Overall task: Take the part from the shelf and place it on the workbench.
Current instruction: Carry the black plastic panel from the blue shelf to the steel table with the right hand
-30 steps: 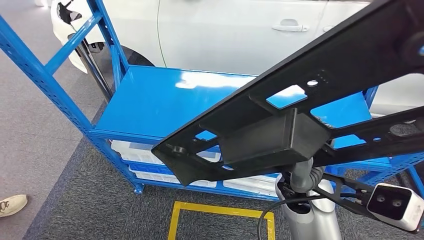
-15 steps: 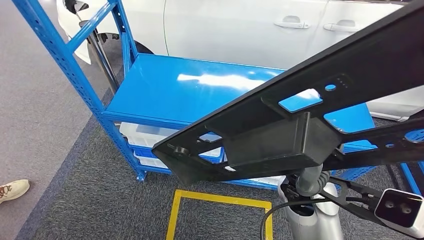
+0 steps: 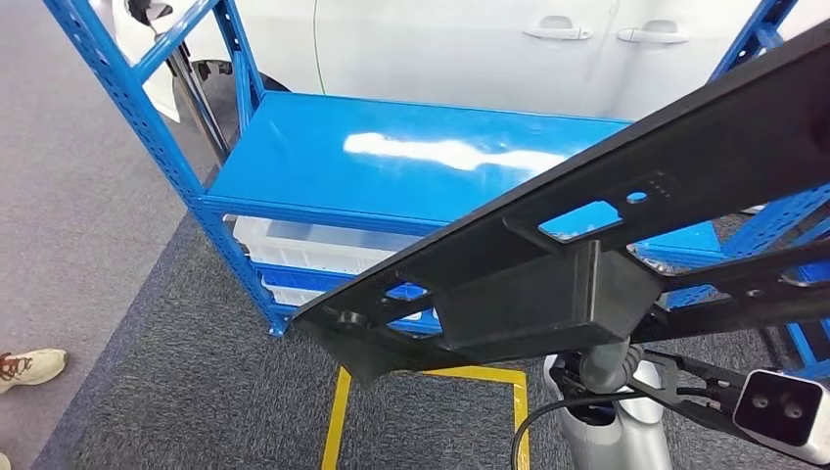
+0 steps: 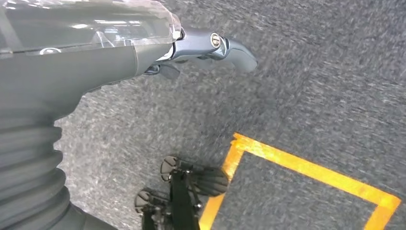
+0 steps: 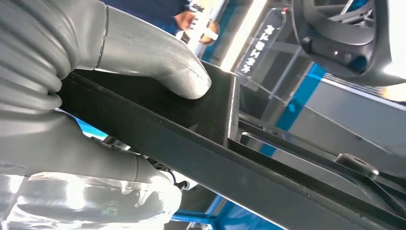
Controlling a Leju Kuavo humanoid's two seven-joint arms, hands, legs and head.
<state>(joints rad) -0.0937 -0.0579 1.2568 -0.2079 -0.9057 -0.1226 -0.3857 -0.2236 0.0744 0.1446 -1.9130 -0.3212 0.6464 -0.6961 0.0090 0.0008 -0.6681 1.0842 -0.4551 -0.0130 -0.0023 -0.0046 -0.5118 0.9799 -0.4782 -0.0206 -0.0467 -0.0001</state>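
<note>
part (image 3: pixel 548 284) is gripped by right hand (image 5: pixel 95 96), thumb pressed on top, long axis running way out past the fingers; left hand (image 4: pixel 210 48) hangs empty, fingers loosely apart

White car (image 3: pixel 440 49), yellow floor marking (image 3: pixel 428 411)

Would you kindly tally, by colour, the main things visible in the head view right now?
Black: 1, the part that the right hand holds
Blue: 1, the shelf
White: 2, the car and the tray under the shelf top
Yellow: 1, the floor marking
Total: 5
</note>
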